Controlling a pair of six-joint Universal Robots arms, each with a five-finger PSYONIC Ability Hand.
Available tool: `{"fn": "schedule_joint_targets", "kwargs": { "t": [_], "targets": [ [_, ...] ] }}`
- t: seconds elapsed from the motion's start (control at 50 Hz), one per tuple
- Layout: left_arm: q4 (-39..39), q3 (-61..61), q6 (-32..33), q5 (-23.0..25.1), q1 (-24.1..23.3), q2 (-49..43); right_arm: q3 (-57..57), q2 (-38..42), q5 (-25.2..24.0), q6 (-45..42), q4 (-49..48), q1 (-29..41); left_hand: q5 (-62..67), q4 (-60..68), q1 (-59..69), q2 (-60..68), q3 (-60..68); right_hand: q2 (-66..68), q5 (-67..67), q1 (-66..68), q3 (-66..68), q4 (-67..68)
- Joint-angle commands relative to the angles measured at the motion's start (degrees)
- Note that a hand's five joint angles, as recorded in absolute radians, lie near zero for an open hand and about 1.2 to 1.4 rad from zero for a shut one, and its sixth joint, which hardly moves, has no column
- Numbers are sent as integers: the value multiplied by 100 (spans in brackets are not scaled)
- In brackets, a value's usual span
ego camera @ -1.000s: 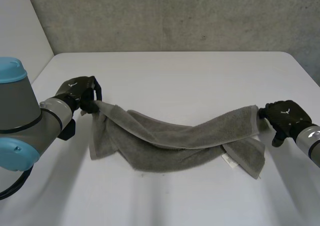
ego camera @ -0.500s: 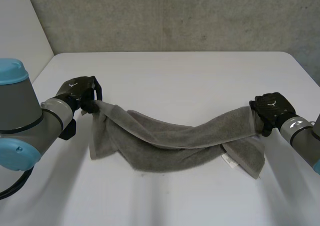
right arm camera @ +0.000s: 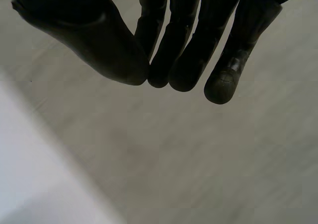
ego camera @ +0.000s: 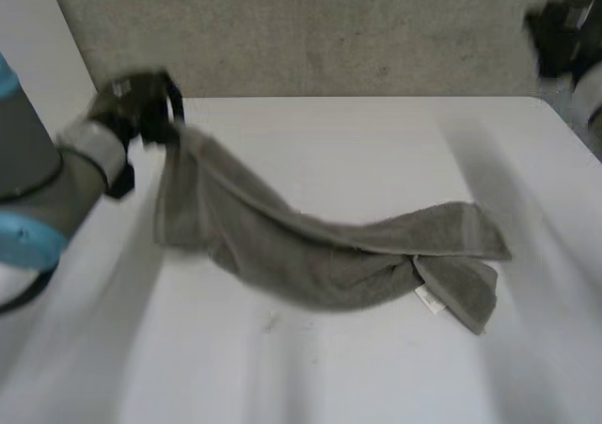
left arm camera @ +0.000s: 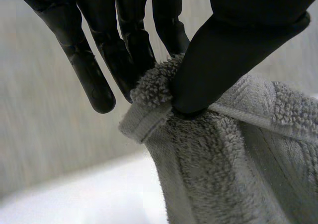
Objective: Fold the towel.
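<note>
A grey towel (ego camera: 329,255) lies crumpled across the white table (ego camera: 310,377). Its left corner is lifted off the surface, and its right end rests flat on the table. My left hand (ego camera: 136,100) is raised at the table's far left and is shut on that corner. In the left wrist view the thumb (left arm camera: 228,50) pinches the towel's hem (left arm camera: 154,92) against the fingers. My right hand (ego camera: 562,29) is high at the far right, well clear of the towel. In the right wrist view its fingers (right arm camera: 184,50) and thumb are closed together with nothing between them.
A grey concrete wall (ego camera: 329,29) stands behind the table's far edge. A small white label (ego camera: 431,299) shows at the towel's folded right end. Bare table lies in front of and behind the towel.
My left hand has lifted the towel's corner up and back. My right hand has come off the towel's right end, shut, and risen to the far right; that end now lies on the table.
</note>
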Motion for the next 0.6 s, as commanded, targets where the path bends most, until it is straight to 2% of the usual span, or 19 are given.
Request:
{"fn": "schedule_joint_targets", "kwargs": {
  "t": [0.02,0.06,0.12,0.16,0.18,0.22,0.24,0.26,0.28,0.3,0.32,0.38,0.4,0.46,0.48,0.6],
  "targets": [
    [15,2295,-224,-352,-176,30,-2185,-26,605,710,-35,225,1136,1012,1212,1023,1027,330,231,282,333,314],
    [6,2577,-364,-502,-167,30,-2624,35,789,833,114,260,1136,1012,1212,1023,1027,330,231,282,333,314],
    [-186,2738,-628,-687,-123,39,-2590,53,789,834,326,269,1136,1012,1212,1023,1027,330,231,282,333,314],
    [-378,2634,-751,-723,-123,48,-2232,70,658,851,999,269,1136,1012,1212,1023,1027,330,231,282,333,314],
    [-554,2441,-830,-723,-106,57,-2229,70,658,851,1002,269,1136,1012,1212,1023,1027,330,231,282,333,314],
    [-687,2161,-857,-714,-80,48,-1496,70,395,834,1719,278,1136,1012,1212,1023,1027,-3747,-3845,-3794,-3744,-3763],
    [-758,1810,-858,-714,-79,48,-1491,70,394,834,1723,278,1136,1012,1212,1023,1027,-3768,-3867,-3816,-3765,-3784],
    [-758,1807,-858,-714,-79,48,-1030,70,255,807,2028,286,1136,1012,1212,1023,1027,-5084,-5183,-5132,-5081,-5100],
    [-750,1467,-831,-714,-53,48,-538,70,114,772,2266,286,1136,1012,1212,1023,1027,-5314,-5412,-5361,-5311,-5330],
    [-689,1151,-831,-714,-36,39,-533,70,113,772,2268,286,1136,1012,1212,1023,1027,-5316,-5415,-5364,-5313,-5332],
    [-688,1148,-831,-714,-35,39,85,44,17,720,2407,278,1136,1012,1212,1023,1027,-5333,-5431,-5380,-5330,-5349],
    [-486,673,-831,-714,26,39,653,9,-54,684,2347,260,1136,1012,1212,1023,1027,-5316,-5415,-5364,-5313,-5332],
    [-390,481,-831,-705,44,56,1262,-43,-124,667,2121,269,1136,1012,1212,1023,1027,-5283,-5381,-5330,-5280,-5299],
    [-275,173,-831,-705,44,135,1734,-114,-151,667,1864,295,1136,1012,1212,1023,1027,-5266,-5364,-5313,-5263,-5282],
    [-275,172,-831,-705,44,136,2274,-253,-151,658,1516,321,1136,1012,1212,1023,1027,-5266,-5364,-5313,-5263,-5282],
    [-231,-127,-866,-705,44,478,3166,-343,-142,684,653,786,1136,1012,1212,1023,1027,-5316,-5414,-5363,-5313,-5332]
  ]
}}
